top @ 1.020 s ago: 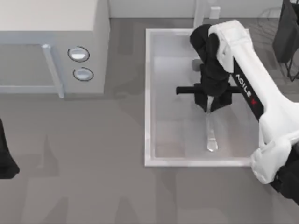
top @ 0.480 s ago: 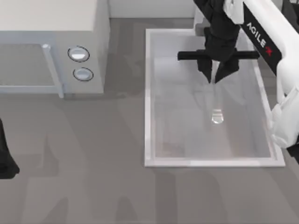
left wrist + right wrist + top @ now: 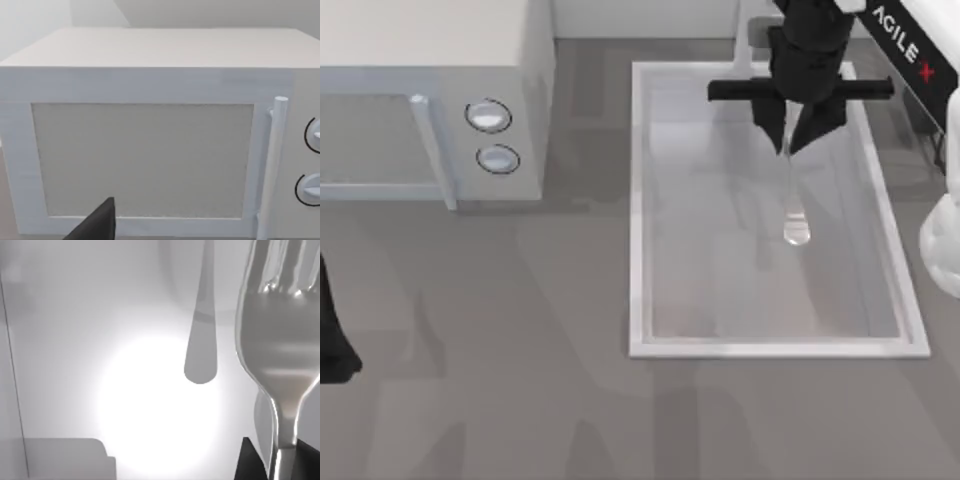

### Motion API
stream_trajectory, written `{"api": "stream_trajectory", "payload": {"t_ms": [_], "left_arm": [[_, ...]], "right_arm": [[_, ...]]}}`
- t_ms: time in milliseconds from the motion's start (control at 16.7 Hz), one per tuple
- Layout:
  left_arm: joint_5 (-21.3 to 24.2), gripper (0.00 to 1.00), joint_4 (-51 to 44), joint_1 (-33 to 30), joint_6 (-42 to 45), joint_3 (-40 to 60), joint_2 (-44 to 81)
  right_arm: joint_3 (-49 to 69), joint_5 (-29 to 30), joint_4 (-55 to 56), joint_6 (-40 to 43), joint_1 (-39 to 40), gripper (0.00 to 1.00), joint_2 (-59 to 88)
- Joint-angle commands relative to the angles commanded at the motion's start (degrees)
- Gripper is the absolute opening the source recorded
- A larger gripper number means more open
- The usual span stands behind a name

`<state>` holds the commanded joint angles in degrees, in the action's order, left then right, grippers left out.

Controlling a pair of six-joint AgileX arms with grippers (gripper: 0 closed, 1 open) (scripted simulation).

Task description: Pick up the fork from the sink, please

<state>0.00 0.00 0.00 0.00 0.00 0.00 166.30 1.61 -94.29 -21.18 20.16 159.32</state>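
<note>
Right gripper (image 3: 790,135) clamping fork (image 3: 792,200) above sink (image 3: 638,200), tines visible

The fork (image 3: 280,340) is glossy polished metal; the sink (image 3: 640,200) looks smooth, matt white.

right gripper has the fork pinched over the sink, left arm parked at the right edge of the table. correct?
One thing is off: the left arm is parked at the table's left edge, not the right, as the top view shows. The rest holds: the right gripper is shut on the fork over the sink.
</note>
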Motion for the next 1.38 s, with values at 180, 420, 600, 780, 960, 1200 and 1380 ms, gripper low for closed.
{"api": "stream_trajectory", "payload": {"t_ms": [180, 420, 600, 780, 960, 1200, 1380], "left_arm": [[0.0, 1.0, 0.0, 0.0, 0.0, 0.0, 0.0], [0.0, 1.0, 0.0, 0.0, 0.0, 0.0, 0.0], [0.0, 1.0, 0.0, 0.0, 0.0, 0.0, 0.0], [0.0, 1.0, 0.0, 0.0, 0.0, 0.0, 0.0], [0.0, 1.0, 0.0, 0.0, 0.0, 0.0, 0.0], [0.0, 1.0, 0.0, 0.0, 0.0, 0.0, 0.0], [0.0, 1.0, 0.0, 0.0, 0.0, 0.0, 0.0]], "right_arm": [[-0.54, -0.04, 0.13, 0.11, -0.16, 0.0, -0.82], [-9.27, -0.27, 2.25, 1.91, -1.92, 0.0, -8.29], [-22.11, -0.55, 4.81, 4.11, -4.09, 0.0, -17.42], [-38.23, -0.87, 7.66, 6.62, -6.56, 0.0, -27.98], [-52.64, -1.18, 10.35, 9.07, -8.97, 0.0, -38.06], [-63.88, -1.49, 12.94, 11.46, -11.32, 0.0, -47.78], [-65.92, -1.56, 13.47, 11.97, -11.83, 0.0, -49.74]]}}
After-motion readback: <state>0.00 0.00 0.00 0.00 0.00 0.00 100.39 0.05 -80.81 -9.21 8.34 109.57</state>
